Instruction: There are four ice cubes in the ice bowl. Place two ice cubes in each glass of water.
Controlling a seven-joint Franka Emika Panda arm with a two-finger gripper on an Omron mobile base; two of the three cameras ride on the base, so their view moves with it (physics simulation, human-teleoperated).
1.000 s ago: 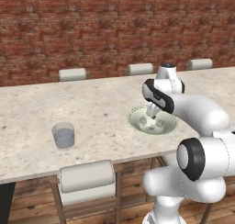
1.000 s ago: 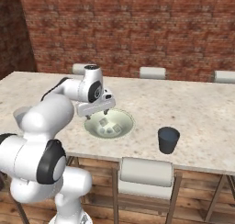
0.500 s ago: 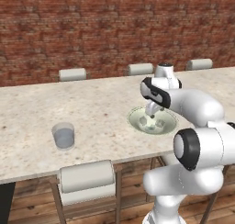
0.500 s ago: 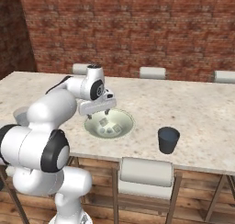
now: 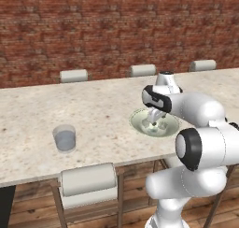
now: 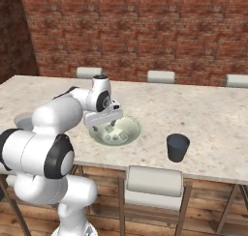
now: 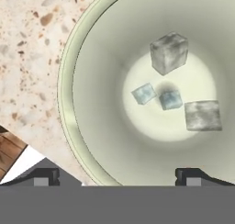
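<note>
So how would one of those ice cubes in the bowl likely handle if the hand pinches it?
The ice cubes look blocky and flat-faced, so probably stiff and unlikely to roll. They are tiny against the ice bowl, so likely light. Being ice, one may slip between the open hand fingers, or skid across the bowl's smooth curved floor if nudged.

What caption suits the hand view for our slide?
Open gripper poised above the ice bowl holding four ice cubes.

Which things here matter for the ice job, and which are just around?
Part of the job:
- bowl holding four ice cubes
- clear glass on the counter
- dark glass on the counter
- gripper, open, over the bowl

Just around:
- counter
- chairs
- brick wall
</note>
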